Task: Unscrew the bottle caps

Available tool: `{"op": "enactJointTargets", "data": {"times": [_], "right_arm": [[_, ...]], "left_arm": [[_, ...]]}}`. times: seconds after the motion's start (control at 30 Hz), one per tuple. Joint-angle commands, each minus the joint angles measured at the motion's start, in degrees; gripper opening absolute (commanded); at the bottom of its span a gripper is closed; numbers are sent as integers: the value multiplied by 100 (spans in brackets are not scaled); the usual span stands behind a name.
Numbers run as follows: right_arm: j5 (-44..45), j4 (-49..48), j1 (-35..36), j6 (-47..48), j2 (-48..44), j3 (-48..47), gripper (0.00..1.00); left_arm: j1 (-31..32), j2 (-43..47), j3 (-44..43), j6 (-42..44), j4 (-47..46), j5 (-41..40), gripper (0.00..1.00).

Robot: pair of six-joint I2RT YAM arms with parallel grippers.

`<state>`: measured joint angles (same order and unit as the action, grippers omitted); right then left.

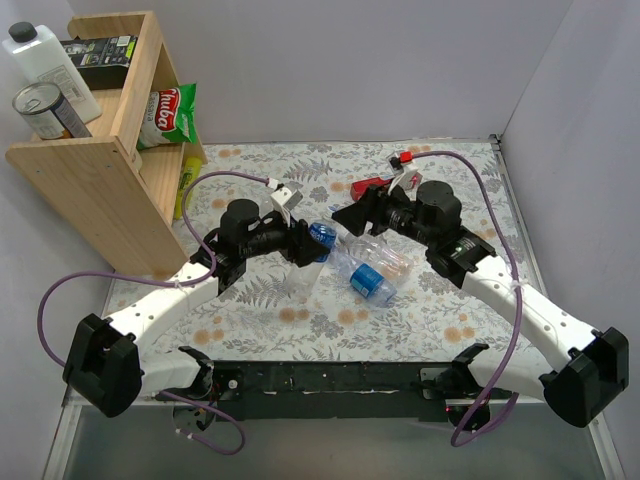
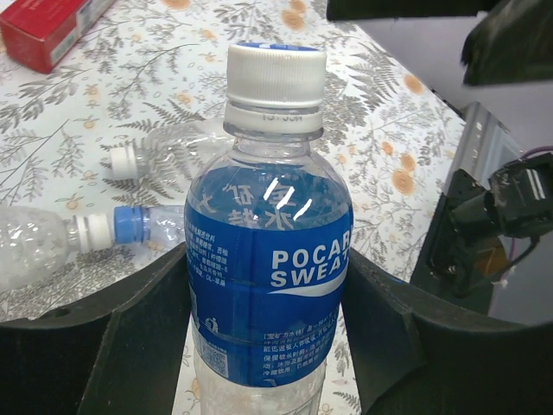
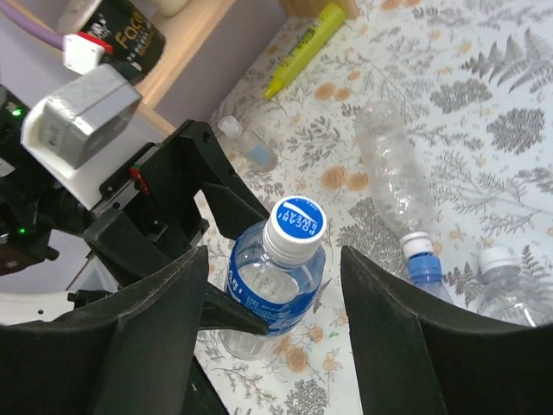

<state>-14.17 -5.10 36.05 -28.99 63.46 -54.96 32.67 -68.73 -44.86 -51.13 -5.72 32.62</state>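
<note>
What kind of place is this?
Probably a robot test cell dressed like a home: plain white walls enclose a floral-covered table, and a wooden shelf holds a can.

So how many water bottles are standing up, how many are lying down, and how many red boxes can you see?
Standing water bottle: 1
Lying water bottles: 3
Red box: 1
Total: 5
</note>
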Motion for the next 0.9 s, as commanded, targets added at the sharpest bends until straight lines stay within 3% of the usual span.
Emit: {"op": "enactJointTargets", "data": {"times": [0.0, 0.87], "right_arm": [[661, 132, 287, -422, 245, -375, 69], [872, -184, 543, -660, 641, -489, 61]], "left_arm": [[47, 158, -277, 165, 220, -651, 2], [416, 149, -374, 464, 457, -766, 2]]}}
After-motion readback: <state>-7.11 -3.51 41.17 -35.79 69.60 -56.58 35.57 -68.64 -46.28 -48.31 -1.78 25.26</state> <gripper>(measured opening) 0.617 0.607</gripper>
